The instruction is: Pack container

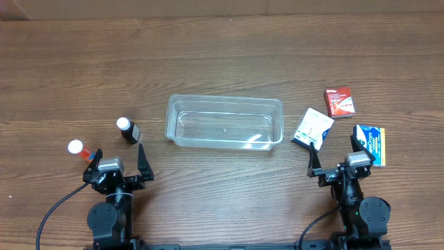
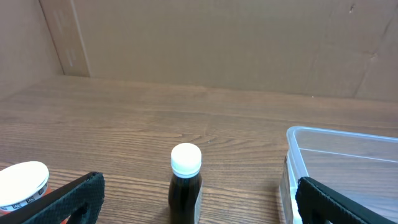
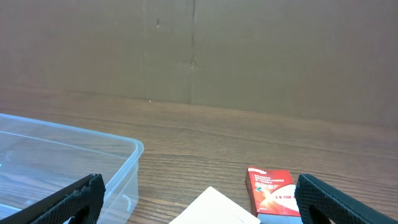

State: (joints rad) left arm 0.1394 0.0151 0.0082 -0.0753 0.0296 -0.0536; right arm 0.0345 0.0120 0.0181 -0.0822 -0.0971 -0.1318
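The clear plastic container (image 1: pixel 224 123) stands empty at the table's middle; its rim also shows in the left wrist view (image 2: pixel 339 140) and the right wrist view (image 3: pixel 68 146). A dark bottle with a white cap (image 1: pixel 128 130) stands left of it, just ahead of my open left gripper (image 1: pixel 116 157) and between its fingers in the left wrist view (image 2: pixel 185 183). A red bottle with a white cap (image 1: pixel 78 148) stands at the far left. My right gripper (image 1: pixel 336 154) is open and empty, near a white and blue box (image 1: pixel 312 128). A red box (image 1: pixel 340 101) lies beyond.
A blue and white box (image 1: pixel 370 144) lies at the far right beside my right gripper. A cardboard wall (image 2: pixel 217 43) closes off the far side of the wooden table.
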